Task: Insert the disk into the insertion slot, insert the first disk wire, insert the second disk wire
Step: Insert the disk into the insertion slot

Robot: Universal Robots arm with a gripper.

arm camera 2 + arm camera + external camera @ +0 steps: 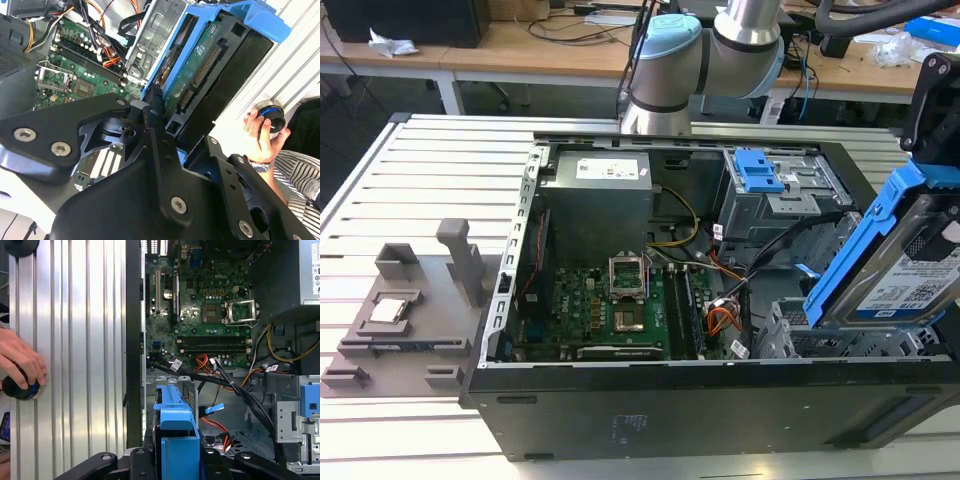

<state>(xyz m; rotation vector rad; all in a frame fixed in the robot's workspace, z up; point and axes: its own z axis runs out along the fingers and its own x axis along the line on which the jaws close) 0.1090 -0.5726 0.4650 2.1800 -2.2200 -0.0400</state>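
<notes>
The disk (pixel 912 272), a silver drive with a white-and-blue label in a bright blue carrier (pixel 858 250), hangs tilted over the case's front corner at the exterior view's right. My gripper (pixel 942 200) is shut on the disk from above. In the second wrist view the black fingers (pixel 153 107) clamp the carrier (pixel 245 17), and the disk's green circuit side (pixel 200 65) faces the camera. The insertion slot (pixel 790 335), a light grey perforated cage, lies just below the disk's lower edge. The first wrist view shows the carrier (pixel 175 440) above the slot's rim (pixel 170 382).
A taller grey cage with a blue latch (pixel 760 172) stands behind the slot. Black and orange cables (pixel 220 385) cross beside it. The motherboard (pixel 620 305) and power supply (pixel 595 190) occupy the case. A person's hand (pixel 20 357) rests on a knob (pixel 20 389) outside the case. A grey fixture (pixel 410 320) sits at the exterior view's left.
</notes>
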